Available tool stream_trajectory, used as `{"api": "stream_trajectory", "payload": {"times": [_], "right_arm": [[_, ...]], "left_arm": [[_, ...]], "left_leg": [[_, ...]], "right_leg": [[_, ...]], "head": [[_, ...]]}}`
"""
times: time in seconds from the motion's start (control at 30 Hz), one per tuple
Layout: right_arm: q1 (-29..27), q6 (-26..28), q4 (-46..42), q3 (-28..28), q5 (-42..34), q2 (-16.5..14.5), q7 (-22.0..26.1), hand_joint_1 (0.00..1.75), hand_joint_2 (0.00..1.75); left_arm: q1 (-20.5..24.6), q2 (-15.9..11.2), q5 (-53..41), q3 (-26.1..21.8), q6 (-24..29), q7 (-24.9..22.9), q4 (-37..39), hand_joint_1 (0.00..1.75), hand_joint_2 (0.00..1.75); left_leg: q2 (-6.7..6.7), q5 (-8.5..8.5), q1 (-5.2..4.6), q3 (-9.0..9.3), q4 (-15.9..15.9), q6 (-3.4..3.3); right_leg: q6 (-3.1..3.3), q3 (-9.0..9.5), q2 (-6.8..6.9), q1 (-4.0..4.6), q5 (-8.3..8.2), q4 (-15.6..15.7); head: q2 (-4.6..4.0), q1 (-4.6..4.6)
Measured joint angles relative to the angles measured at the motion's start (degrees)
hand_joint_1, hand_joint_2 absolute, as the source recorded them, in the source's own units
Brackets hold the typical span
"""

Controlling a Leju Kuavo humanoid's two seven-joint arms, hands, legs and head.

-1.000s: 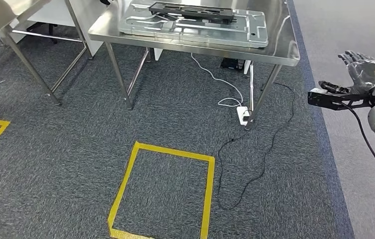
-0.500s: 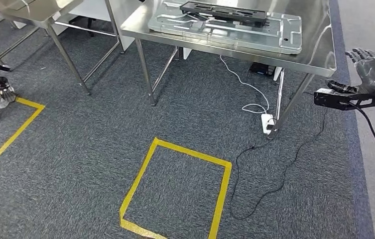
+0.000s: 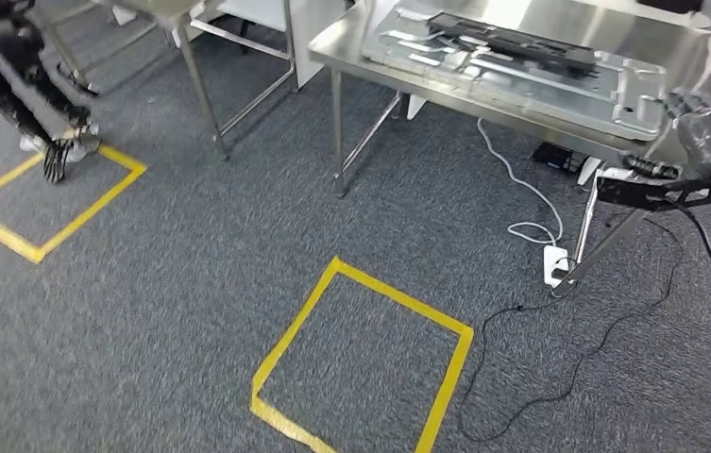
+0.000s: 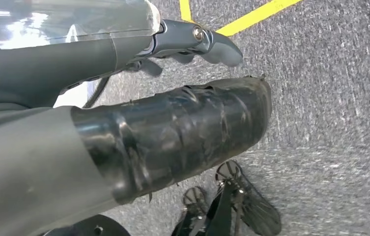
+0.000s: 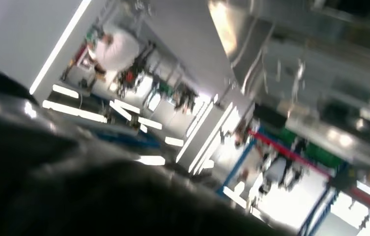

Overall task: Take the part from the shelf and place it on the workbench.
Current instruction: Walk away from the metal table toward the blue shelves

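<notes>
A long black part (image 3: 512, 40) lies on a silver sheet-metal panel (image 3: 531, 90), which rests on the steel workbench (image 3: 337, 45) at the upper right of the head view. My right hand (image 3: 710, 132) is raised beside the bench's near right corner, fingers apart and holding nothing; the black bracket (image 3: 634, 186) at its wrist juts left. In the right wrist view that hand (image 5: 74, 191) is a dark blur. My left hand (image 4: 173, 118) hangs over the grey carpet with its fingers (image 4: 197, 39) stretched out, nothing in them.
A white power strip (image 3: 556, 264) and black cable (image 3: 559, 363) lie on the carpet under the bench. Yellow tape squares (image 3: 295, 326) (image 3: 115, 184) mark the floor. A second steel table's legs (image 3: 202, 94) stand at the back. A pair of black legs is at the far left.
The whole picture has shifted: the camera has turned left, sliding the workbench to the right and bringing the black legs into view. My right hand keeps its raised pose.
</notes>
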State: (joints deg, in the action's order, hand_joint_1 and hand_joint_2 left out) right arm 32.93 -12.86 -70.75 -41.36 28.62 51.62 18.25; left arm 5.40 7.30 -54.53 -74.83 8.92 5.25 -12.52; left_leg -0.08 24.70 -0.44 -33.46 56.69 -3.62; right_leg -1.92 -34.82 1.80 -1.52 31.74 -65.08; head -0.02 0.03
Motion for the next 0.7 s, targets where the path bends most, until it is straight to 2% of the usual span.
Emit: {"api": "stream_trajectory", "payload": {"times": [0.03, 0.07, 0.1, 0.13, 0.17, 0.23, 0.27, 0.3, 0.33, 0.37, 0.4, 0.43, 0.47, 0.5, 0.53, 0.57, 0.6, 0.63, 0.67, 0.7], "right_arm": [[-0.54, 0.07, -0.18, 0.01, -0.10, 0.48, -0.06, 0.00, 0.00], [-1.18, 0.13, -0.38, 0.01, -0.20, 0.89, -0.10, 0.00, 0.00], [-1.81, 0.18, -0.62, 0.01, -0.26, 1.17, -0.11, 0.00, 0.00], [-2.31, 0.23, -0.86, 0.01, -0.32, 1.38, -0.10, 0.00, 0.00], [-2.63, 0.28, -1.09, 0.04, -0.38, 1.56, -0.10, 0.00, 0.00], [-2.85, 0.40, -1.47, 0.15, -0.48, 1.95, -0.11, 0.00, 0.00], [-3.01, 0.47, -1.63, 0.23, -0.54, 2.15, -0.12, 0.00, 0.00], [-3.19, 0.52, -1.80, 0.33, -0.59, 2.32, -0.12, 0.00, 0.00], [-3.36, 0.56, -1.97, 0.44, -0.63, 2.44, -0.12, 0.00, 0.00], [-3.51, 0.59, -2.19, 0.60, -0.68, 2.52, -0.11, 0.00, 0.00], [-3.61, 0.62, -2.45, 0.79, -0.72, 2.54, -0.12, 0.00, 0.00], [-3.90, 0.68, -2.80, 1.05, -0.76, 2.61, -0.17, 0.00, 0.00], [-4.38, 0.75, -3.16, 1.37, -0.80, 2.78, -0.25, 0.00, 0.00], [-4.97, 0.83, -3.52, 1.73, -0.84, 3.03, -0.39, 0.00, 0.00], [-5.64, 0.90, -3.84, 2.12, -0.85, 3.26, -0.60, 0.00, 0.00], [-6.25, 0.96, -4.04, 2.45, -0.83, 3.43, -0.77, 0.00, 0.00], [-6.82, 1.03, -4.20, 2.73, -0.78, 3.50, -0.93, 0.00, 0.00], [-7.39, 1.11, -4.34, 2.93, -0.71, 3.50, -1.01, 0.00, 0.00], [-7.92, 1.21, -4.46, 3.10, -0.61, 3.50, -1.03, 0.00, 0.00], [-8.36, 1.34, -4.58, 3.31, -0.46, 3.50, -1.03, 0.00, 0.00]], "left_arm": [[0.03, 0.02, -0.02, 0.08, -0.04, 0.00, 0.00, 0.00, 0.00], [0.05, 0.04, -0.04, 0.15, -0.08, -0.01, 0.00, 0.00, 0.00], [0.04, 0.05, -0.06, 0.21, -0.07, -0.01, 0.00, 0.00, 0.00], [0.03, 0.07, -0.07, 0.23, -0.07, -0.01, 0.00, 0.00, 0.00], [0.00, 0.07, -0.07, 0.24, -0.07, -0.01, 0.00, 0.00, 0.00], [-0.02, 0.09, -0.07, 0.26, -0.07, -0.02, 0.00, 0.00, 0.00], [-0.01, 0.09, -0.07, 0.27, -0.05, -0.05, 0.00, 0.00, 0.00], [-0.02, 0.09, -0.08, 0.28, -0.04, -0.08, 0.00, 0.00, 0.00], [-0.05, 0.10, -0.08, 0.29, -0.02, -0.11, 0.00, 0.00, 0.00], [-0.14, 0.12, -0.09, 0.30, 0.01, -0.20, 0.00, 0.00, 0.00], [-0.25, 0.16, -0.10, 0.30, 0.03, -0.30, 0.00, 0.00, 0.00], [-0.30, 0.21, -0.13, 0.30, 0.05, -0.38, 0.00, 0.00, 0.00], [-0.28, 0.25, -0.17, 0.30, 0.09, -0.46, 0.00, 0.00, 0.00], [-0.22, 0.27, -0.22, 0.30, 0.11, -0.49, 0.00, 0.00, 0.00], [-0.15, 0.28, -0.27, 0.30, 0.14, -0.51, 0.00, 0.00, 0.00], [-0.10, 0.28, -0.31, 0.30, 0.15, -0.53, 0.00, 0.00, 0.00], [-0.11, 0.30, -0.33, 0.30, 0.15, -0.55, 0.00, 0.00, 0.00], [-0.14, 0.32, -0.34, 0.30, 0.16, -0.58, 0.00, 0.00, 0.00], [-0.18, 0.34, -0.36, 0.30, 0.19, -0.60, 0.00, 0.00, 0.00], [-0.20, 0.36, -0.38, 0.30, 0.23, -0.61, 0.00, 0.00, 0.00]], "left_leg": [[-0.71, -0.05, 0.01, -0.02, 0.03, -0.12], [-1.54, -0.04, 0.01, -0.05, 0.13, -0.16], [-2.37, 0.03, 0.02, -0.05, 0.28, -0.14], [-3.21, 0.14, 0.04, -0.06, 0.54, -0.05], [-4.02, 0.34, 0.08, -0.08, 0.91, 0.10], [-5.51, 0.89, 0.14, -0.45, 2.03, 0.66], [-6.23, 1.07, 0.15, -0.82, 2.51, 1.00], [-6.88, 1.13, 0.20, -1.21, 2.82, 1.34], [-7.53, 1.03, 0.26, -1.53, 2.91, 1.67], [-8.13, 0.91, 0.32, -1.80, 2.81, 1.98], [-7.87, 1.00, 0.35, -1.97, 3.02, 2.24], [-6.68, 1.55, 0.29, -2.43, 3.93, 2.50], [-4.95, 2.65, 0.23, -3.40, 5.88, 2.72], [-2.88, 4.19, 0.24, -4.79, 8.90, 2.89], [-1.42, 5.87, 0.30, -6.65, 12.58, 3.05], [-0.73, 7.10, 0.41, -8.41, 15.97, 3.14], [-0.41, 7.48, 0.50, -9.50, 18.01, 3.15], [-0.25, 6.84, 0.54, -9.55, 18.00, 3.08], [-0.02, 5.33, 0.52, -8.44, 15.83, 2.87], [0.62, 3.42, 0.39, -6.41, 12.00, 2.49]], "right_leg": [[-0.11, -1.85, -1.10, -0.03, 1.68, -3.69], [-0.27, -3.52, -1.61, -0.05, 2.67, -6.82], [-0.44, -4.47, -1.79, -0.13, 2.58, -8.31], [-0.60, -4.45, -1.85, -0.27, 1.40, -7.73], [-0.76, -3.39, -2.00, -0.50, -0.63, -5.07], [-0.96, -0.29, -3.79, -0.96, -3.67, 1.77], [-0.87, 0.65, -4.63, -1.02, -4.23, 3.88], [-0.65, 1.01, -5.19, -0.94, -4.11, 4.74], [-0.33, 0.94, -5.04, -0.75, -4.00, 4.79], [0.11, 0.92, -4.35, -0.81, -4.07, 4.79], [0.51, 1.04, -3.70, -0.84, -4.17, 4.99], [0.96, 1.24, -3.02, -0.88, -4.25, 5.24], [1.38, 1.46, -2.27, -0.90, -4.32, 5.48], [1.68, 1.62, -1.53, -0.73, -4.31, 5.59], [1.90, 1.71, -0.79, -0.57, -4.24, 5.62], [2.00, 1.74, -0.03, -0.43, -4.18, 5.60], [2.05, 1.78, 0.68, -0.30, -4.10, 5.59], [2.06, 1.85, 1.40, -0.19, -4.01, 5.57], [2.05, 1.97, 2.09, -0.08, -3.91, 5.57], [2.01, 2.13, 2.74, 0.02, -3.80, 5.57]], "head": [[0.00, -0.01], [0.00, 0.00], [0.00, 0.00], [0.00, -0.02], [0.00, -0.01], [0.00, -0.01], [0.00, 0.00], [0.00, -0.01], [0.00, -0.01], [0.00, -0.03], [0.00, -0.03], [0.00, -0.04], [0.00, -0.04], [0.00, -0.04], [0.00, -0.05], [0.00, -0.04], [0.00, -0.05], [0.00, -0.05], [0.00, -0.05], [0.00, -0.06]]}}
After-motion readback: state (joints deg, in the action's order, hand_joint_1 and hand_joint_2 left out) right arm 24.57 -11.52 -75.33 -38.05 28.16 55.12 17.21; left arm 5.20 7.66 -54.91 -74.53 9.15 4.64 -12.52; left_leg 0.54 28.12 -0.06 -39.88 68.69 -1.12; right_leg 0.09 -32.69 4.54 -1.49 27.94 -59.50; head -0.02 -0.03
